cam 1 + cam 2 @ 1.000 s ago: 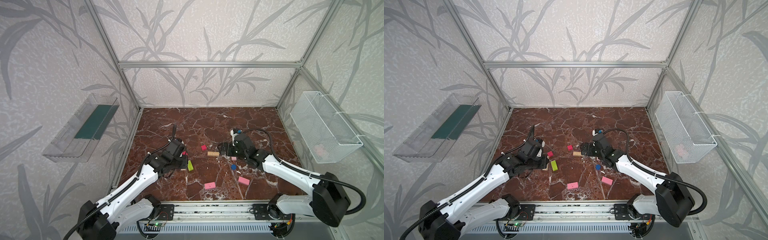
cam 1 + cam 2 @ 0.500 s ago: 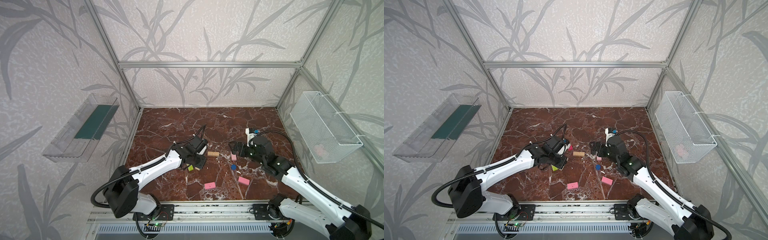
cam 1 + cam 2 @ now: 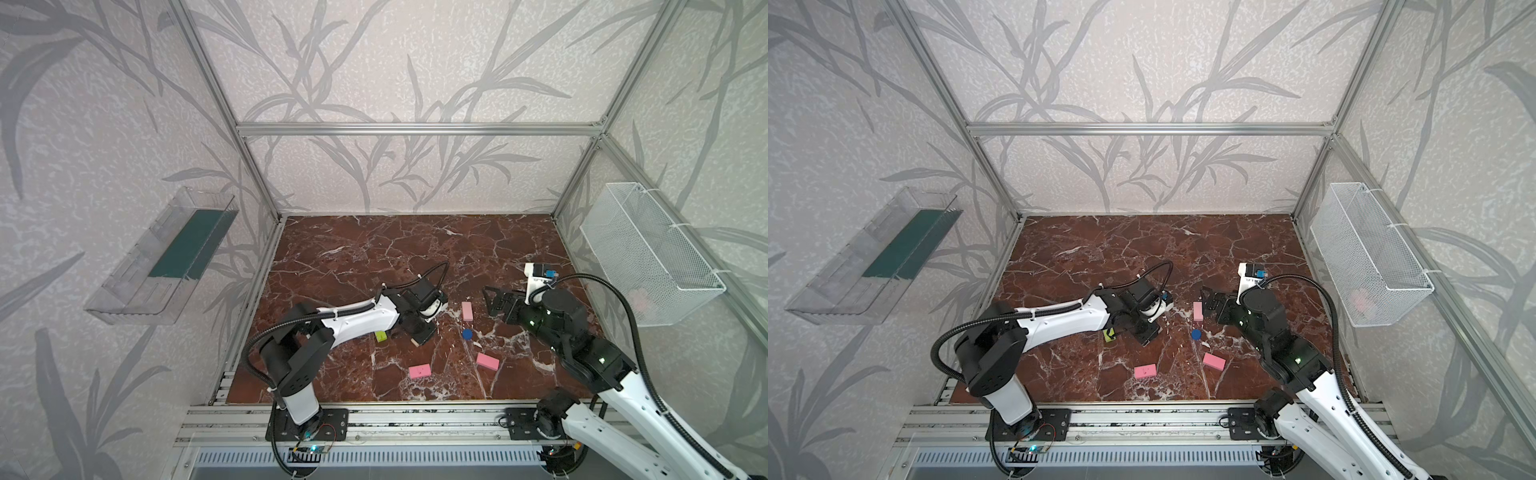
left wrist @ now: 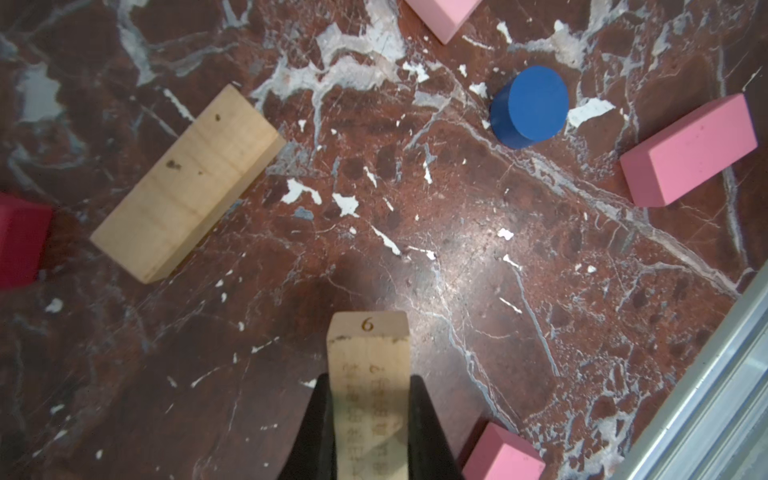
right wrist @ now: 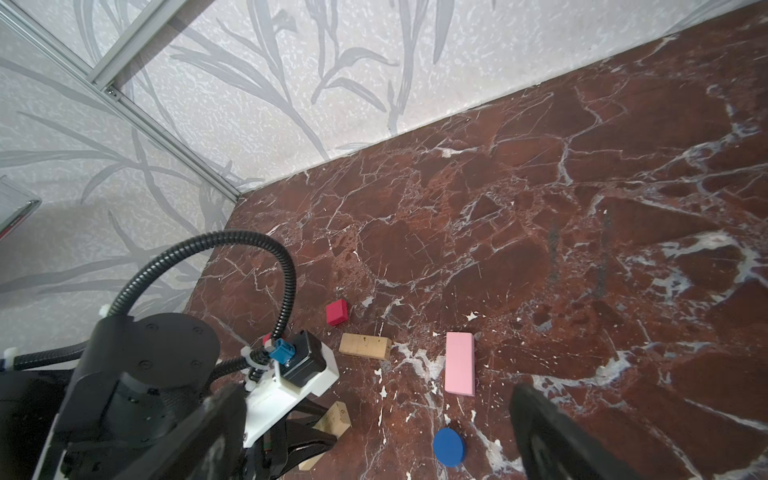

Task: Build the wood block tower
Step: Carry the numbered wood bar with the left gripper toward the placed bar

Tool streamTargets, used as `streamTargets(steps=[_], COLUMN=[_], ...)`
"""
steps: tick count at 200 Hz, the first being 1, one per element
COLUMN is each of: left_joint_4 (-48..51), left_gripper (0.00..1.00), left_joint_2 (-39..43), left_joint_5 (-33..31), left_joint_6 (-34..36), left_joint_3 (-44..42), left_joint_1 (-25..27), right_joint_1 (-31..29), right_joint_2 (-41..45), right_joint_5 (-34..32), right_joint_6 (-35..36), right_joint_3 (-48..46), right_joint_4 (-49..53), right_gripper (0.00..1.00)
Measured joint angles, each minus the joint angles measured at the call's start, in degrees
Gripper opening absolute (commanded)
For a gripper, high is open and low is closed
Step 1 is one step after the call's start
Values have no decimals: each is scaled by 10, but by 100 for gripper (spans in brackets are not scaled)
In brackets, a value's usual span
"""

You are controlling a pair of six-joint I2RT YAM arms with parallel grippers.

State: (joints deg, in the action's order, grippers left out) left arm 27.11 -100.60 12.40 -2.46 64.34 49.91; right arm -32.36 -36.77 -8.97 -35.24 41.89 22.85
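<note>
Left wrist view, looking down on a dark red marble table (image 4: 478, 257) with white veins. Both top views show two white and black robot arms reaching in from the near edge, the left arm (image 3: 357, 320) and the right arm (image 3: 582, 345).

The left pincer (image 4: 369, 380) is closed narrowly on a tan bar (image 4: 368, 345), gripping its long sides. The bar's free end, stamped with a 6, sticks out past the fingertips. Whether that end touches the table cannot be told. The right pincer (image 5: 376, 390) stands wide open and holds nothing.

A second tan bar (image 4: 187, 183) lies flat ahead of the left pincer, off to one side. A pink bar (image 3: 466, 311) lies between the two pincers, just in front of the right one. A second pink bar (image 3: 419, 371) and a third pink bar (image 3: 487, 361) lie nearer the front edge than either pincer, well apart from each other. A lime-green bar (image 3: 380, 336) shows partly from under the left arm, behind its pincer.

A blue disc (image 3: 467, 333) lies flat between the pincers, near the first pink bar. A red cube (image 5: 336, 311) sits beyond the loose tan bar, seen from the right pincer. Each block not held lies singly on the table.
</note>
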Motion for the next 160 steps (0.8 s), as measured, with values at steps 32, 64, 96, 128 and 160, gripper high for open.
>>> streamTargets(steps=[32, 64, 96, 128, 160], left_joint_4=[-2, -1, 8, 17, 22], left_gripper=[1, 10, 18, 37, 54], left_joint_2=[-47, -72, -87, -106, -110], left_joint_5=[2, 1, 1, -8, -12], left_joint_6=[21, 43, 63, 84, 97], left_joint_3=[33, 50, 67, 86, 90], left_joint_1=[7, 16, 19, 22, 22], right_joint_1=[1, 1, 1, 1, 1], right_joint_2=[19, 23, 23, 23, 23], right_joint_5=[-14, -17, -18, -18, -18], right_joint_6=[0, 0, 0, 0, 0], right_joint_3=[0, 0, 0, 0, 0], right_joint_4=[13, 20, 23, 23, 23], right_gripper=[99, 99, 99, 99, 99])
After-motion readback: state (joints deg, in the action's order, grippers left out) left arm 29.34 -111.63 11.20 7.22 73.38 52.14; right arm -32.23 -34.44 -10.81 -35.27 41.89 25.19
